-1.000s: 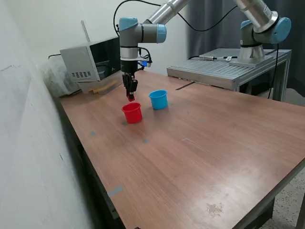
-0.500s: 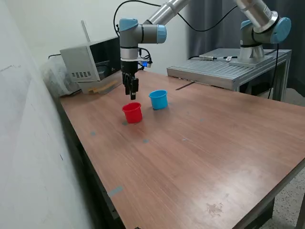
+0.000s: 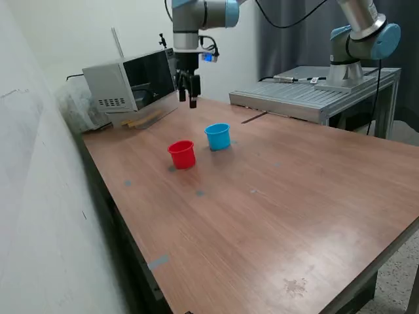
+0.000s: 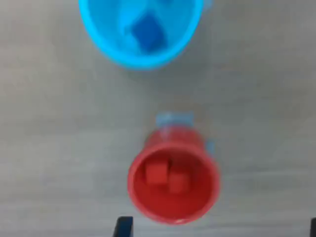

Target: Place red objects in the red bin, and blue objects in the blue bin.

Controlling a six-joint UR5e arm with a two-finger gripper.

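Note:
The red cup and the light-blue cup stand side by side on the wooden table. In the wrist view the red cup holds two red cubes lying next to each other. The blue cup holds a dark-blue cube; a second one is cut off by the picture's edge, if there. My gripper hangs high above the table, behind the cups, open and empty. Two dark fingertips show in the wrist view, far from each other.
A white microwave-like box stands at the back, on the exterior view's left, close to the gripper. A metal platform with a second arm is at the back right. A wall runs along the left.
One second ago the gripper held a red cube just above the red cup. It has let go of the cube, which now lies in the cup, and risen up and back.

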